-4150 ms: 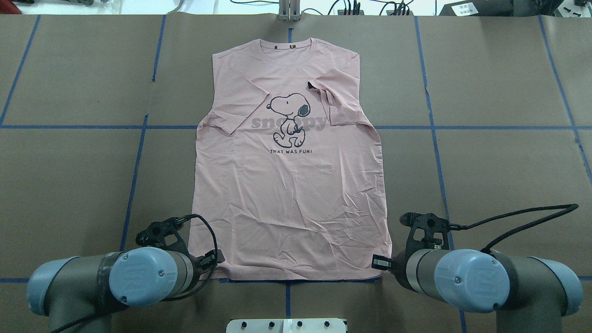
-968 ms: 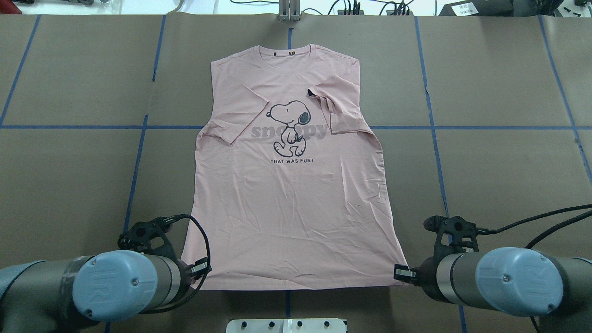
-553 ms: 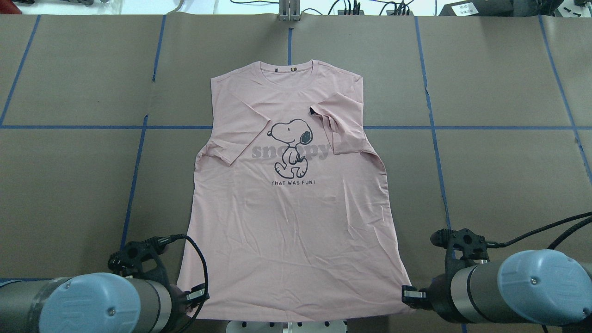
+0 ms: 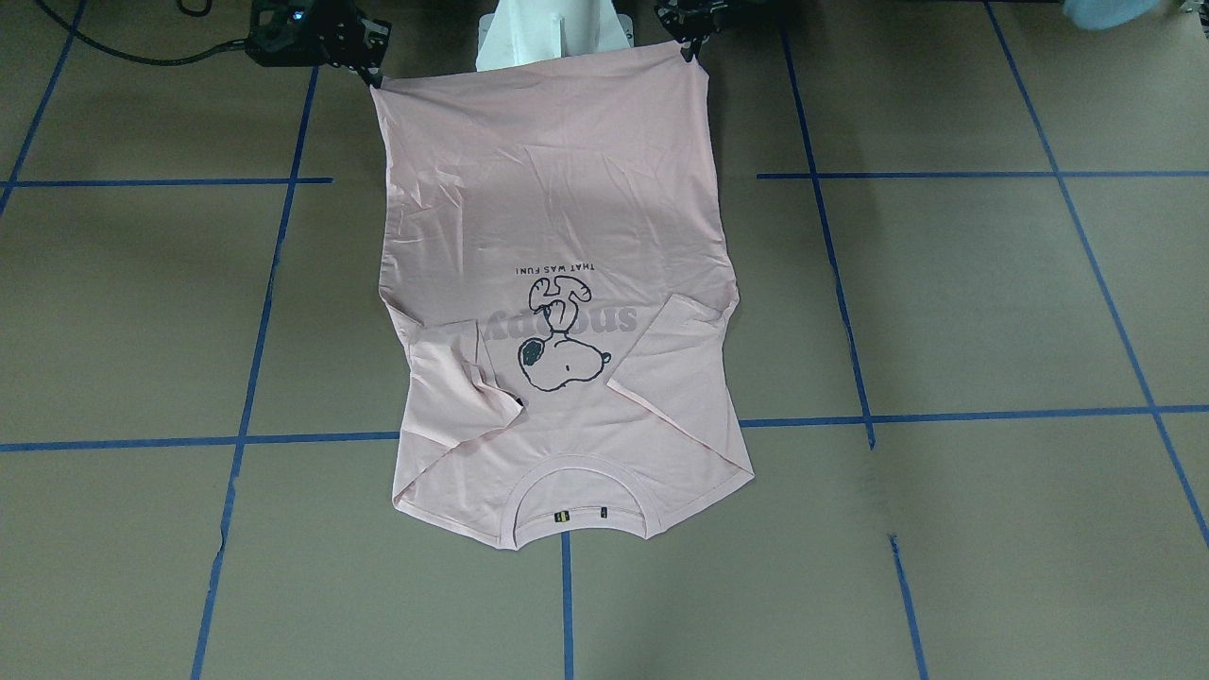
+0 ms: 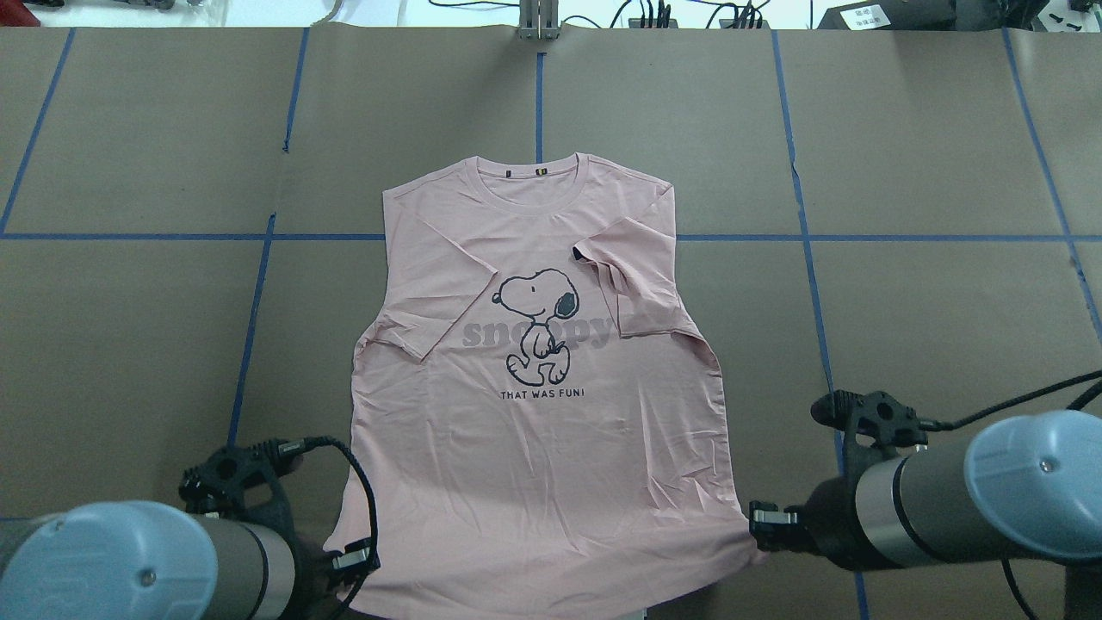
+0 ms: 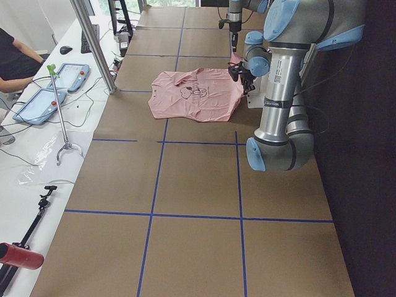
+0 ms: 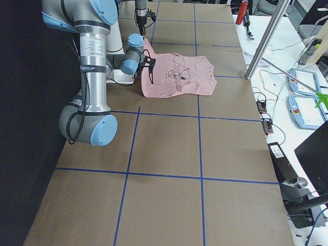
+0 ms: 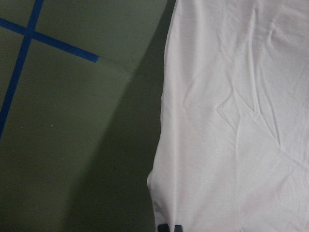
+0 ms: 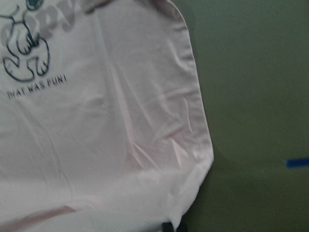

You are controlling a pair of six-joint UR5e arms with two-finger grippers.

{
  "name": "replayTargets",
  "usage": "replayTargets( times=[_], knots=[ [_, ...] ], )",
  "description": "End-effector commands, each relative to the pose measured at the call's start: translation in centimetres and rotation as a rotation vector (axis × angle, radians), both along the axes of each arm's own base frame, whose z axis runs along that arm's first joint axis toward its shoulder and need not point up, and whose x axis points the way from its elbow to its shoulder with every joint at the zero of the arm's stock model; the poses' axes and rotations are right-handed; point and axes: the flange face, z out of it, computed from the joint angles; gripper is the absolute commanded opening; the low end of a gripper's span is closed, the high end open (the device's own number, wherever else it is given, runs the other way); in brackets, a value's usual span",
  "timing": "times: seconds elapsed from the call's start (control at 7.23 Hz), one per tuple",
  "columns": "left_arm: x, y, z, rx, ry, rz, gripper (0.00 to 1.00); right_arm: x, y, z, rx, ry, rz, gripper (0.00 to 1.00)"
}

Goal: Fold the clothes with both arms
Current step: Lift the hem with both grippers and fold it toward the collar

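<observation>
The pale pink T-shirt (image 5: 551,430) lies print-up on the brown table, collar (image 5: 541,172) far from me and both sleeves folded in over the chest. My left gripper (image 5: 349,560) is shut on the near left hem corner. My right gripper (image 5: 762,527) is shut on the near right hem corner. From the front, the hem hangs stretched between the left gripper (image 4: 694,52) and the right gripper (image 4: 373,77), raised off the table, while the collar end (image 4: 581,515) rests flat. The wrist views show pinched cloth (image 8: 231,145) (image 9: 96,145) running into dark fingertips (image 8: 170,227) (image 9: 168,226).
The white pedestal base (image 4: 548,28) stands right behind the lifted hem. Blue tape lines (image 5: 538,95) cross the brown table cover. A metal post (image 6: 93,43), tablets (image 6: 43,102) and a seated person (image 6: 15,59) are beyond the far table edge.
Both grippers have pulled back toward the robot's base with the hem corners held. The whole shirt has slid toward me, and the collar now lies well short of the far edge.
</observation>
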Motion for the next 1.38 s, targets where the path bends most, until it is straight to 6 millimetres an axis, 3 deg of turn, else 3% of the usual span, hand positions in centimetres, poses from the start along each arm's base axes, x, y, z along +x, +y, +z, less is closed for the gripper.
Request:
replayTargets(
  times=[0.0,0.41,0.69,0.83,0.97,1.11,1.24],
  knots=[
    [-0.7,-10.1,1.5,0.097,-0.086,-0.085,0.0,-0.8,-10.3,-2.1,0.087,-0.01,0.156,0.0],
    [0.9,-16.2,4.0,0.098,-0.111,-0.165,0.0,-2.5,-19.6,-2.1,0.178,0.068,0.263,0.0],
    [1.3,-22.3,4.8,0.102,-0.108,-0.247,0.0,-3.6,-25.1,-1.9,0.174,0.116,0.298,0.0],
    [1.1,-25.8,5.8,0.126,-0.117,-0.267,0.0,-4.5,-27.6,-0.8,0.166,0.128,0.316,0.0],
    [1.8,-27.9,8.0,0.133,-0.137,-0.271,0.0,-5.4,-29.7,1.9,0.177,0.11,0.331,0.0],
    [2.8,-29.4,10.0,0.138,-0.132,-0.278,0.0,-6.0,-31.2,4.0,0.186,0.093,0.342,0.0],
    [3.3,-30.6,12.0,0.139,-0.134,-0.288,0.0,-6.5,-32.4,4.2,0.186,0.092,0.349,0.0]
  ],
)
